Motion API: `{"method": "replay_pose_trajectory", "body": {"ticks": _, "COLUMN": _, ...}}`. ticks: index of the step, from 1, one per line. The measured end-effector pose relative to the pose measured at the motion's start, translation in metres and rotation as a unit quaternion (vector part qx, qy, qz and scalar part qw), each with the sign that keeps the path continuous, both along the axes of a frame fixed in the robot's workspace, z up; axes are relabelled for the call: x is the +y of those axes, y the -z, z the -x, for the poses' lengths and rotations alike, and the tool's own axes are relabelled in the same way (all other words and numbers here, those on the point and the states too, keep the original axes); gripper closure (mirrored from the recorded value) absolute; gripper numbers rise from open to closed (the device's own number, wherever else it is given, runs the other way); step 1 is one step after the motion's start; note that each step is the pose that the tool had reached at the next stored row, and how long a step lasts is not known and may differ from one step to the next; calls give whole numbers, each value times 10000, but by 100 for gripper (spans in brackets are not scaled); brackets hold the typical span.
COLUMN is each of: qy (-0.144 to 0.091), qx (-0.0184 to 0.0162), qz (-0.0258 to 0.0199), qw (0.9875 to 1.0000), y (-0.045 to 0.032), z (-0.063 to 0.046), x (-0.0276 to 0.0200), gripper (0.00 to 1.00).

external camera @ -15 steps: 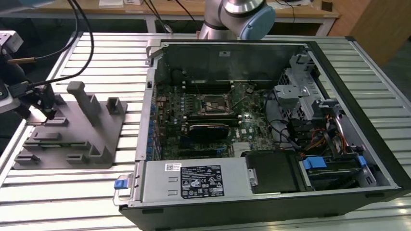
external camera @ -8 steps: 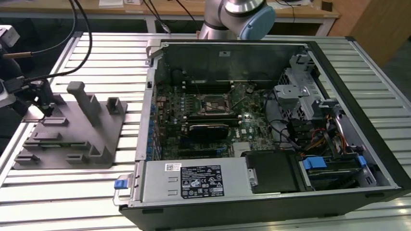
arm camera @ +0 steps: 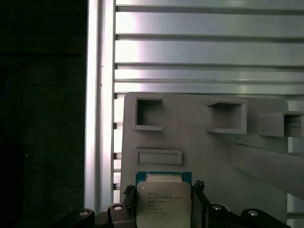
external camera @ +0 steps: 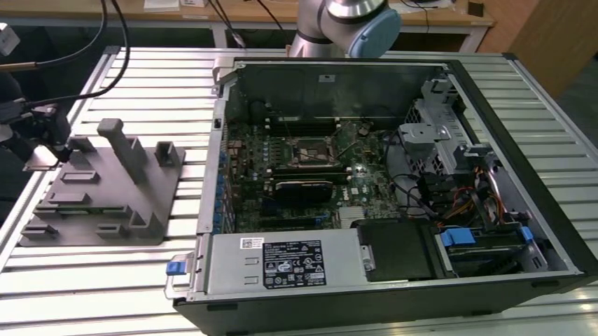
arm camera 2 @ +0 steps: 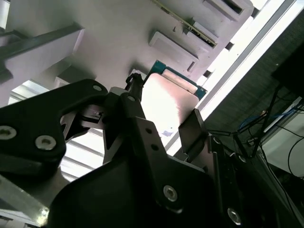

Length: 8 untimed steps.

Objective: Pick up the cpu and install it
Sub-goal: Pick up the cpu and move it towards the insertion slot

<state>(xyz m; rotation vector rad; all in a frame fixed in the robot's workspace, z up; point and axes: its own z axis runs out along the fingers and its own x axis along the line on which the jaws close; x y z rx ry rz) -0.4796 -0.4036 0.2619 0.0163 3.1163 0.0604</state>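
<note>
The cpu [arm camera: 164, 202] is a small square chip with a silvery top and a green rim. It hangs in my gripper over a corner of the grey fixture [arm camera: 204, 152]. In both wrist views my gripper [arm camera: 162, 192] straddles it, with one black finger [arm camera: 128, 195] against each of two opposite edges. The second wrist view shows the cpu [arm camera 2: 166, 97] between the fingers [arm camera 2: 190, 128] from underneath the gripper [arm camera 2: 164, 107]. In the exterior view the gripper [external camera: 47, 147] hangs over the fixture's [external camera: 103, 199] far left corner. The dark motherboard socket [external camera: 304, 155] sits inside the open computer case [external camera: 542, 210].
The fixture carries an upright post [external camera: 122, 147] and several raised blocks and pockets [arm camera: 148, 114]. The case takes up the exterior view's middle and right. It holds a power supply [external camera: 280, 262], a drive cage [external camera: 430, 140] and cables. The fixture and the case rest on a slatted metal table [external camera: 94, 280].
</note>
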Motion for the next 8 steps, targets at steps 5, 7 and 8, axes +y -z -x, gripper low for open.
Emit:
{"method": "replay_pose_trajectory", "body": {"ticks": 5, "qy": 0, "qx": 0, "qz": 0, "qw": 10000, "y": -127, "z": 0, "x": 1, "gripper": 45}}
{"method": "replay_pose_trajectory", "body": {"ticks": 7, "qy": 0, "qx": 0, "qz": 0, "qw": 10000, "y": -178, "z": 0, "x": 1, "gripper": 45}}
{"method": "replay_pose_trajectory", "body": {"ticks": 8, "qy": 0, "qx": 0, "qz": 0, "qw": 10000, "y": -201, "z": 0, "x": 2, "gripper": 45}}
